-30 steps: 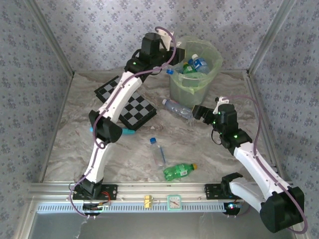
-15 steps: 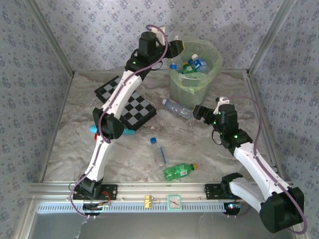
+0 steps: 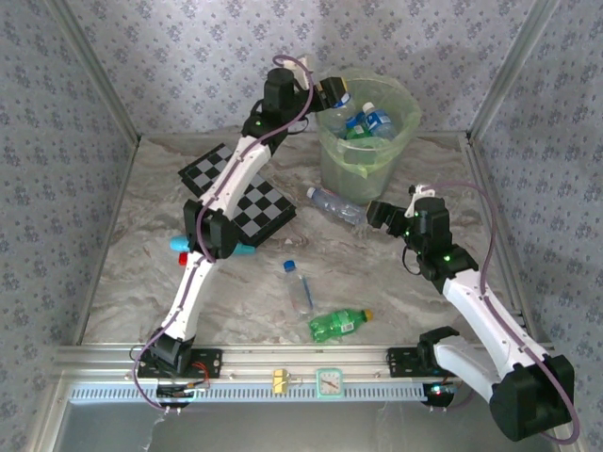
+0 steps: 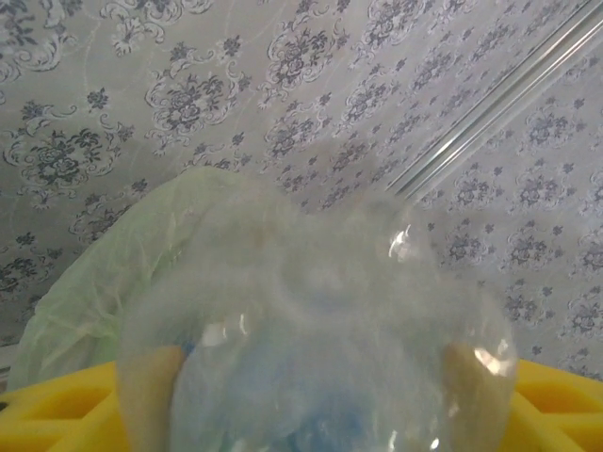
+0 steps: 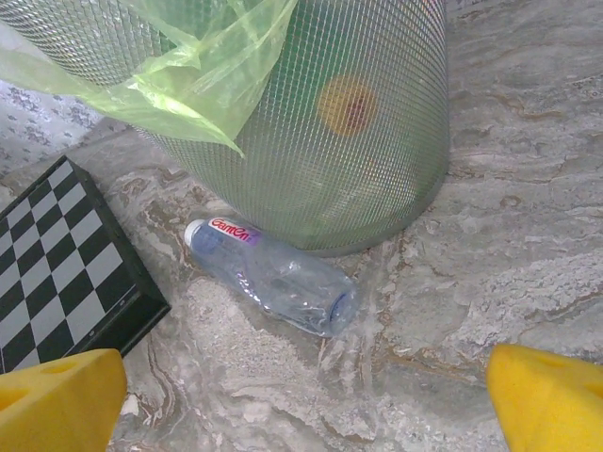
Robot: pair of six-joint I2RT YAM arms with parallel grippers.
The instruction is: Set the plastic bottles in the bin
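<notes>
Several plastic bottles [image 3: 375,121] already lay in the bin [image 3: 363,174], and three more lay on the counter [image 3: 132,282] just where they had been a second earlier. These were a clear bottle [image 3: 332,202] on its side close by the bin's foot, a blue-capped bottle [image 3: 298,285] nearer the middle, and a green bottle [image 3: 339,325] by the front rail [image 3: 283,356]. What had changed was the left arm: the left fingers [image 3: 336,92] had turned and opened wider over the bin's left rim, with a raised bottle [image 4: 320,358] at their tips. In the left wrist view that bottle sat blurred between the yellow tips, and we could not tell whether they gripped it or had let go. The right fingers [image 3: 370,217] had barely stirred; they stood wide with nothing between the yellow pads [image 5: 57,395], near the clear bottle's end. The checkered board [image 3: 250,202] hemmed the clear bottle on the left and the bin stood near the back wall, while the counter's near-right part lay bare and a blue object and a red one lay on the left
</notes>
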